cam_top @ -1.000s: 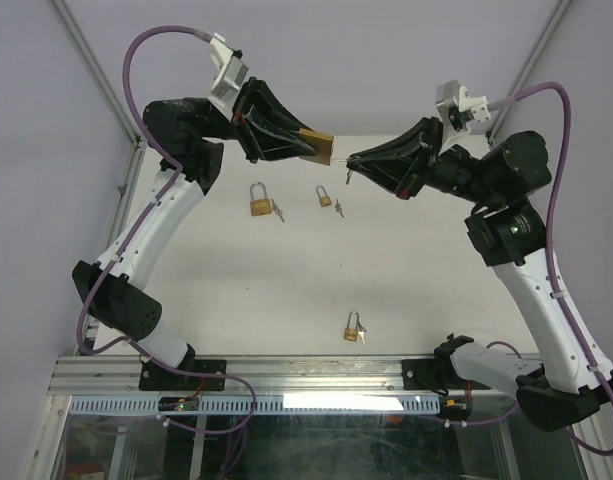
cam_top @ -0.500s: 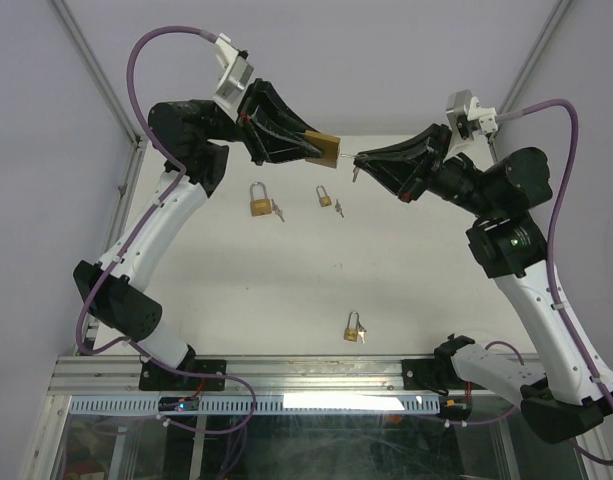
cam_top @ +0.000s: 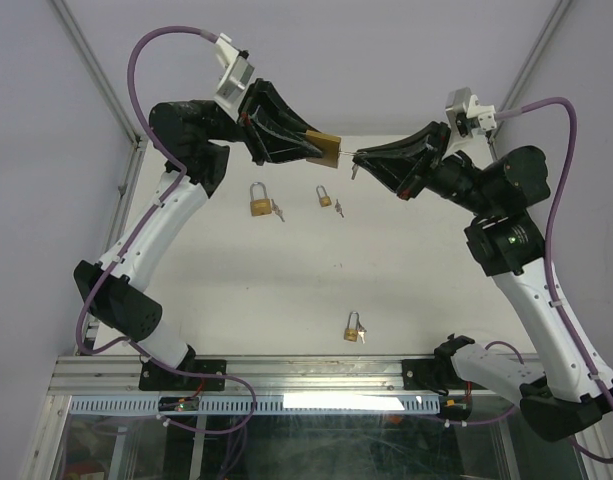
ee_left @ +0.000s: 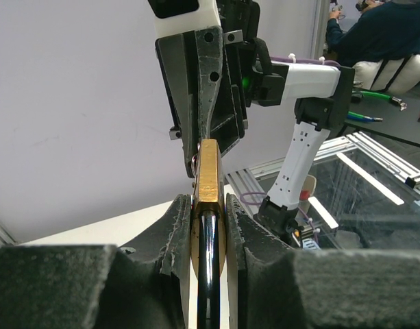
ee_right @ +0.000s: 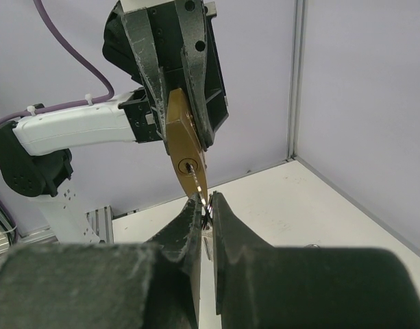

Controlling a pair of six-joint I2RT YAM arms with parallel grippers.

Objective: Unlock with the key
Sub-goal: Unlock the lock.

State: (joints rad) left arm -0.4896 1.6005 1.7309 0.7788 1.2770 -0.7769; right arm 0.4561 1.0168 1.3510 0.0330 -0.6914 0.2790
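Now align before you push. Left gripper (ee_left: 210, 214) clenched on brass padlock (ee_left: 209, 171), held aloft above far part of table, keyhole (ee_right: 187, 164) facing right arm. Right gripper (ee_right: 204, 203) pinches key (ee_right: 198, 186); tip sits right at keyhole, seemingly not seated. Match blade to slot, drive straight, then twist; hold padlock rigid. White table (cam_top: 416, 280) below carries 3 other padlocks (cam_top: 258, 200), well apart. Lilac walls, aluminium posts around.

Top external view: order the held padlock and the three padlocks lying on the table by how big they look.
1. held padlock, but it is raised toward the camera, so unsure against the next.
2. left padlock.
3. near padlock.
4. middle padlock, close to the near one.
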